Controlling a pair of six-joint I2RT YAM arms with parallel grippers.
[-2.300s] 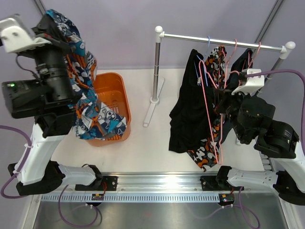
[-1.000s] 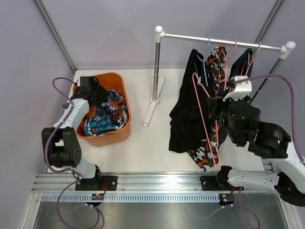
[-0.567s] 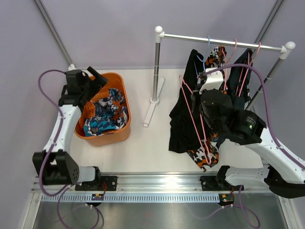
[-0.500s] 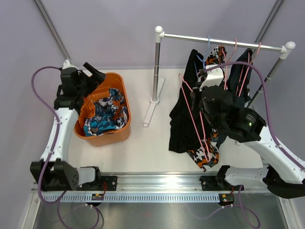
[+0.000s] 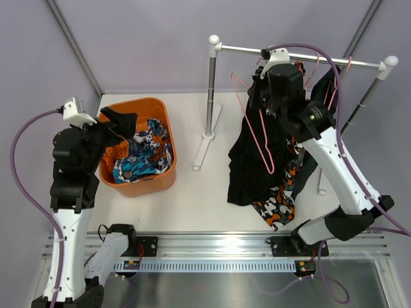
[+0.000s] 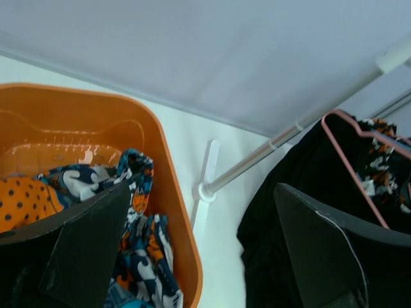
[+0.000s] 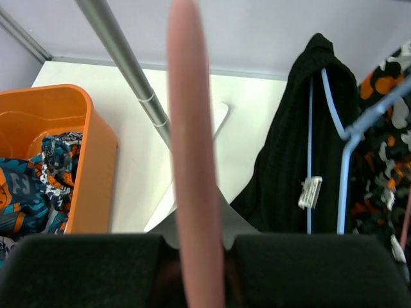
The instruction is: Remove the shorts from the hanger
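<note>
Right fingers (image 7: 192, 256) are clamped on the empty pink hanger (image 5: 261, 138). Compared with 0.5 s ago, the arm has swung toward the rail (image 5: 321, 60). The hanger now dangles below the fingers, in front of the black shorts (image 5: 247, 170). Camouflage shorts (image 5: 277, 206) and navy shorts (image 5: 326, 86) hang to the right of these fingers, unchanged. Left fingers (image 5: 122, 122) are spread wide and hold nothing; they sit further back and higher than before. Teal patterned shorts (image 5: 138, 160) lie below them in the orange basket (image 5: 166, 138) on the bench (image 5: 199, 192), unmoved.
</note>
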